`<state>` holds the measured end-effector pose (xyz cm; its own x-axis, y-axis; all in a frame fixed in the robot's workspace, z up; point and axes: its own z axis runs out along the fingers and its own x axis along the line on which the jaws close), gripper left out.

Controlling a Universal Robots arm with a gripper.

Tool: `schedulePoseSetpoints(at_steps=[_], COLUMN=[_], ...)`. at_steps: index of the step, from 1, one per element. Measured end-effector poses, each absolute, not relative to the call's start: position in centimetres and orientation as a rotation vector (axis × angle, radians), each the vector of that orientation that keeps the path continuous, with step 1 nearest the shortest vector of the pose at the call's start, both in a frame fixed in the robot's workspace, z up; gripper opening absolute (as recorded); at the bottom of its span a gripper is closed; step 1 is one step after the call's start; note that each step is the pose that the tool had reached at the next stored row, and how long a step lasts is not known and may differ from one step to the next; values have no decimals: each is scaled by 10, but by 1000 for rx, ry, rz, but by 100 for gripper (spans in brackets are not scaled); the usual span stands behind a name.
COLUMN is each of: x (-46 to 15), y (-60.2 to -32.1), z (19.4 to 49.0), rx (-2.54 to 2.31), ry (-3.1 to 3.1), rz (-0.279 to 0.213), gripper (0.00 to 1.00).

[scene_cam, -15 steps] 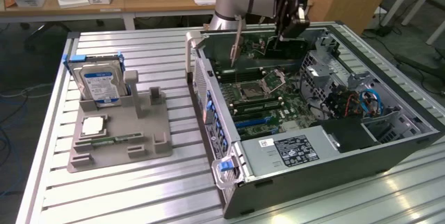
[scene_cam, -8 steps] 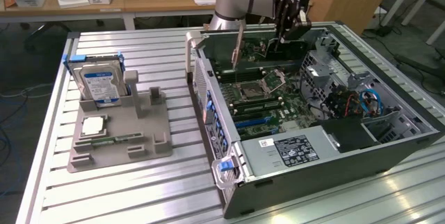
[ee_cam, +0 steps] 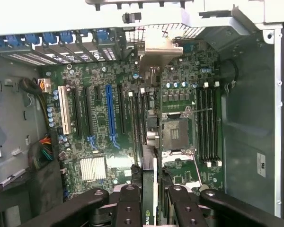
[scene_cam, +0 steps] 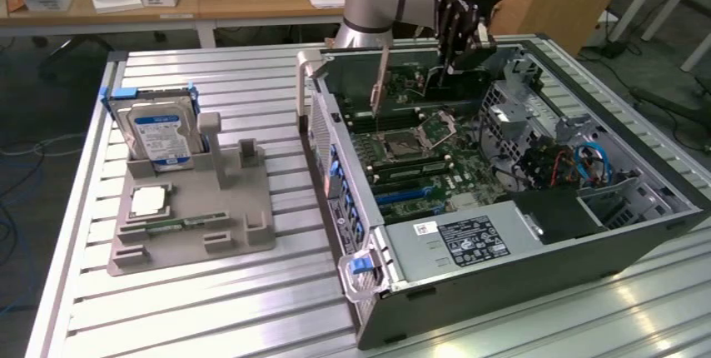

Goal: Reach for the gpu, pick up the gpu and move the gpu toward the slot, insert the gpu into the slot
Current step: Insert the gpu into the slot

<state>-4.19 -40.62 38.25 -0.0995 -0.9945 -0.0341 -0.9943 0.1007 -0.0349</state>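
My gripper (scene_cam: 457, 32) hangs over the open computer case (scene_cam: 622, 241), shut on the gpu (scene_cam: 382, 83). The card stands on edge above the motherboard, and its grey end bracket points toward the case wall that carries the blue clips. In the wrist view the gpu (ee_cam: 150, 137) runs edge-on from between my black fingers (ee_cam: 130, 205) out to its bracket (ee_cam: 157, 51). A blue slot (ee_cam: 110, 113) and several black slots lie side by side on the board. The card is above the strip between those slots and the CPU socket (ee_cam: 176, 135). Which slot it lines up with I cannot tell.
A grey holder (scene_cam: 239, 225) on the slatted metal table carries a silver hard drive (scene_cam: 161, 129), a processor chip (scene_cam: 150, 200) and a small green memory stick (scene_cam: 178, 225). Inside the case are the power supply (scene_cam: 467, 237), drive cages and coloured cables (scene_cam: 589, 162). A wooden desk stands behind.
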Motion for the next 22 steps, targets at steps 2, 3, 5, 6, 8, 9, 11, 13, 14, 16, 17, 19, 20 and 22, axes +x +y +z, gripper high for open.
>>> schedulePoseSetpoints(at_steps=[2, 3, 5, 6, 8, 9, 11, 13, 14, 16, 17, 19, 20, 22], x=[-42, -42, -42, -42, -43, -43, -44, -44, -44, -44, -44, -42, -41, -39], y=[-408, -408, -408, -409, -409, -409, -409, -409, -409, -409, -409, -409, -409, -409], z=[381, 380, 380, 379, 378, 378, 376, 374, 373, 372, 371, 370, 370, 366], rx=[-2085, -2095, -2106, -2108, -2113, -2117, -2127, -2156, -2176, -2215, -2231, -2252, -2253, -2252], ry=[2284, 2275, 2265, 2264, 2267, 2270, 2274, 2252, 2234, 2197, 2181, 2159, 2158, 2159], rz=[-4, -4, -4, -3, -3, -1, 12, 19, 20, 22, 22, 23, 23, 23], gripper=[26, 26, 26, 26, 26, 26, 26, 26, 26, 26, 26, 26, 26, 26])
